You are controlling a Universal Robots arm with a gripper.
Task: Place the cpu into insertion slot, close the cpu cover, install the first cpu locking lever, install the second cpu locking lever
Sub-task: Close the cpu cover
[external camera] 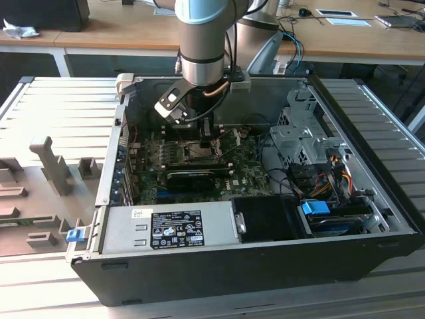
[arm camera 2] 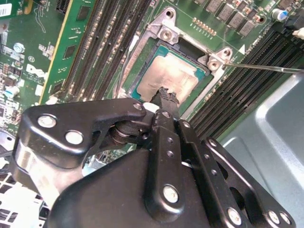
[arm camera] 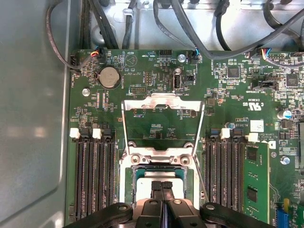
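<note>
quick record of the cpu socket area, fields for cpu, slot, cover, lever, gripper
cpu: lying flat in the insertion slot
insertion slot: filled, not covered
cpu cover: open, raised off the slot
locking lever: thin rod, unlatched, sticking out to the side
gripper: shut, tips over the cpu, nothing between them

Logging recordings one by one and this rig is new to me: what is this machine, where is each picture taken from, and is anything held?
A robot arm reaches down into an open computer case. The exterior view looks on from outside. Both wrist views come from cameras riding on the arm, looking past its gripper at the green motherboard. The cpu lies in the insertion slot, and the cpu cover stands swung open. The gripper is shut, holding nothing, right at the cpu's edge; contact cannot be judged.
</note>
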